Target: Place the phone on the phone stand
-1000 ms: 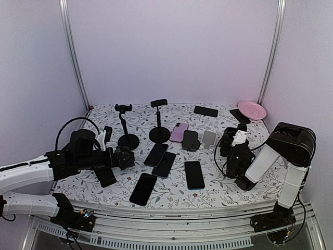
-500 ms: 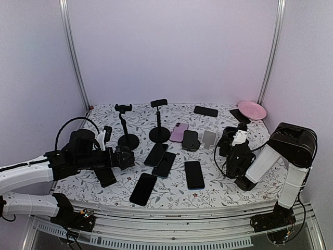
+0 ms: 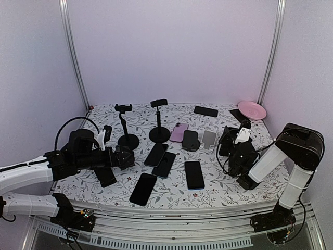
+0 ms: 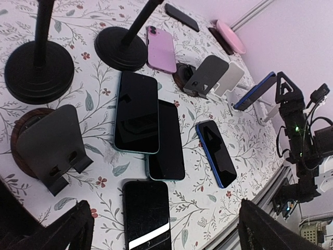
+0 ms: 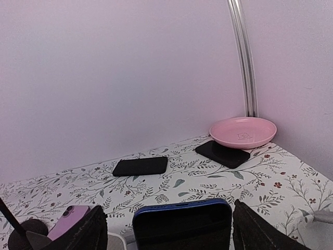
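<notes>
two fingers of the right gripper (image 5: pixel 169 208) stand spread either side of the blue phone (image 5: pixel 182 224), which leans on end just base-ward of the pink plate (image 5: pixel 243 133). its short top edge runs finger to finger and its long axis rises at a tilt; what props its lower end cannot be made out. the left gripper (image 4: pixel 164 208), also open and empty, hangs over other phones (image 4: pixel 136 112) well apart from the plate, so the right arm is far nearer.
</notes>
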You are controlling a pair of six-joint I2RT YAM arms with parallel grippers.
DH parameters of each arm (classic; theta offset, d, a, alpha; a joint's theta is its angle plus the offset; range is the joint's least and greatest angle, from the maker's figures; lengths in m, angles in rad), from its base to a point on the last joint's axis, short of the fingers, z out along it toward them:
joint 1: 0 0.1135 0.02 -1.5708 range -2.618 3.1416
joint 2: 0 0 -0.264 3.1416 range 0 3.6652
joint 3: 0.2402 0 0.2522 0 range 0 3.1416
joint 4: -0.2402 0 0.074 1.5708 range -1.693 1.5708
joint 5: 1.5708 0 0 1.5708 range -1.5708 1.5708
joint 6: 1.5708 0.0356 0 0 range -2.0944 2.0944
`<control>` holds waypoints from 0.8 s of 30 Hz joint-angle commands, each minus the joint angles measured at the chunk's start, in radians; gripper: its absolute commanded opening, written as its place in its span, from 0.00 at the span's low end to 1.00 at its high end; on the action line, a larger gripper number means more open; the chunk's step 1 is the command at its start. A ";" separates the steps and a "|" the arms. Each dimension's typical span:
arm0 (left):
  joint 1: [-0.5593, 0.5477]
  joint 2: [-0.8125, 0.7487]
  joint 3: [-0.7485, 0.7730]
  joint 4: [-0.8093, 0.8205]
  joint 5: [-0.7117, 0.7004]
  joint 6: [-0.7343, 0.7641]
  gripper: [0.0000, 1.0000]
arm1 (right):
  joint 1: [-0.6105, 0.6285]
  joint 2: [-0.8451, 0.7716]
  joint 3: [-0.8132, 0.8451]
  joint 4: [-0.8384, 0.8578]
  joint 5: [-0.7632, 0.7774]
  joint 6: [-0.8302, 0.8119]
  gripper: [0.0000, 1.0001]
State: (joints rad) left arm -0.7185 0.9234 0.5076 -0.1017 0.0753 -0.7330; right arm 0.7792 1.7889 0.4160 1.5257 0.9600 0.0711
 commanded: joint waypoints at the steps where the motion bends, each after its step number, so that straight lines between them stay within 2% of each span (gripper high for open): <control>1: 0.012 -0.025 -0.015 0.013 0.007 0.002 0.97 | 0.007 -0.089 -0.001 -0.102 0.005 0.040 0.82; 6: 0.013 -0.031 -0.020 0.013 0.007 0.000 0.97 | 0.005 -0.272 0.088 -0.575 0.000 0.164 0.86; 8: 0.013 -0.031 -0.024 0.017 0.008 -0.002 0.97 | 0.004 -0.328 0.148 -0.798 -0.016 0.216 0.95; 10: 0.014 -0.033 -0.026 0.017 0.009 -0.003 0.97 | -0.002 -0.373 0.210 -1.027 -0.042 0.276 0.99; 13: 0.014 -0.039 -0.029 0.019 0.011 -0.005 0.97 | -0.022 -0.445 0.268 -1.292 -0.141 0.380 0.99; 17: 0.014 -0.048 -0.036 0.017 0.012 -0.009 0.97 | -0.100 -0.525 0.317 -1.603 -0.367 0.553 0.99; 21: 0.013 -0.055 -0.042 0.022 0.019 -0.014 0.97 | -0.109 -0.566 0.325 -1.744 -0.452 0.632 0.99; 24: 0.014 -0.053 -0.047 0.032 0.021 -0.017 0.97 | -0.109 -0.577 0.317 -1.774 -0.476 0.669 0.99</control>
State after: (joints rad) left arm -0.7174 0.8783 0.4774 -0.0929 0.0830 -0.7387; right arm 0.6689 1.2358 0.7212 -0.0547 0.5900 0.6289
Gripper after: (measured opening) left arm 0.966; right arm 0.988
